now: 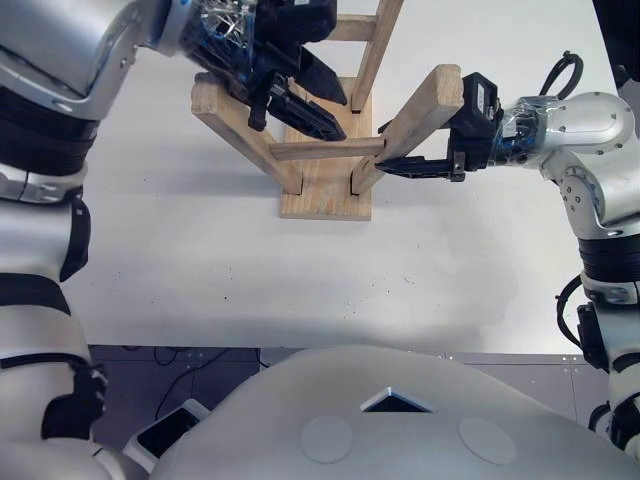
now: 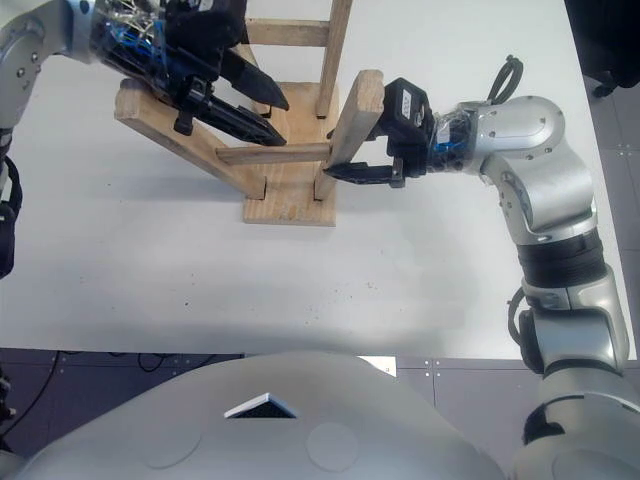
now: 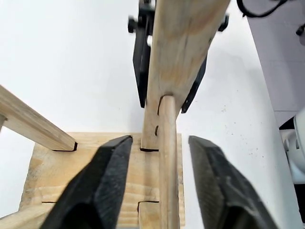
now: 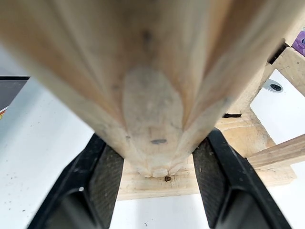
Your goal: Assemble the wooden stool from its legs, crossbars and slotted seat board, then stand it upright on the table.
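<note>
The slotted seat board (image 1: 325,205) lies flat on the white table with the legs standing up out of its slots. A near crossbar (image 1: 325,150) joins the left leg (image 1: 235,125) to the right leg (image 1: 415,115). Two far legs (image 1: 378,40) stand behind with their own crossbar (image 1: 350,28). My left gripper (image 1: 338,117) hovers open over the near crossbar (image 3: 167,162), one finger (image 3: 95,186) on each side without touching it. My right gripper (image 2: 347,158) is shut on the right leg (image 4: 152,71) at about the height of the near crossbar, its pads (image 4: 102,181) pressed against both sides.
White table (image 1: 200,270) stretches wide in front of and to both sides of the stool. The table's near edge (image 1: 300,346) runs across the lower part of the head views, with dark floor beyond its right side (image 2: 610,100).
</note>
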You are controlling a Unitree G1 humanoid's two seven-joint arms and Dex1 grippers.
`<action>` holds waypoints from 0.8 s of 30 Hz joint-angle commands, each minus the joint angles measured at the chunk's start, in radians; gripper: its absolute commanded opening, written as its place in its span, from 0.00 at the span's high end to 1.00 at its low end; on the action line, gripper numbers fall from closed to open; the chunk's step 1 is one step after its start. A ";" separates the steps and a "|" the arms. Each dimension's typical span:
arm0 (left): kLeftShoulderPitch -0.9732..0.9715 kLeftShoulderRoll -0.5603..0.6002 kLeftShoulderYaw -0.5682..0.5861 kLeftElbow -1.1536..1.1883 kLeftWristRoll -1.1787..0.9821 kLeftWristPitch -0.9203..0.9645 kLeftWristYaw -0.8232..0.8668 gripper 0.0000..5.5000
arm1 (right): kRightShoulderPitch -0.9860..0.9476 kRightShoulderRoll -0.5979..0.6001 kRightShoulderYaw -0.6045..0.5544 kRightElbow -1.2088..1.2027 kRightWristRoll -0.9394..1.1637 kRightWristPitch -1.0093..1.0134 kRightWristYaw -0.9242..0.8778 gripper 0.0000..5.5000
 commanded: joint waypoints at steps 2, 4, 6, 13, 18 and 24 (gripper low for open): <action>-0.015 -0.028 -0.128 0.038 0.099 0.023 -0.068 0.78 | 0.010 0.010 0.011 0.009 -0.044 0.032 -0.040 0.63; -0.023 -0.050 -0.170 0.056 0.136 0.021 -0.082 0.84 | 0.016 0.017 0.009 -0.004 -0.041 0.039 -0.054 0.63; -0.030 -0.074 -0.206 0.083 0.173 0.016 -0.093 0.86 | 0.024 0.024 0.007 -0.021 -0.038 0.048 -0.068 0.63; -0.050 -0.176 -0.339 0.228 0.304 -0.035 -0.158 0.88 | 0.051 0.083 -0.007 -0.183 -0.005 0.172 -0.196 0.63; 0.009 -0.239 -0.389 0.227 0.351 -0.041 -0.164 0.89 | 0.054 0.142 0.003 -0.258 -0.003 0.300 -0.322 0.63; 0.130 -0.284 -0.389 0.133 0.357 0.041 -0.096 0.90 | -0.012 0.183 0.130 -0.241 -0.043 0.469 -0.352 0.63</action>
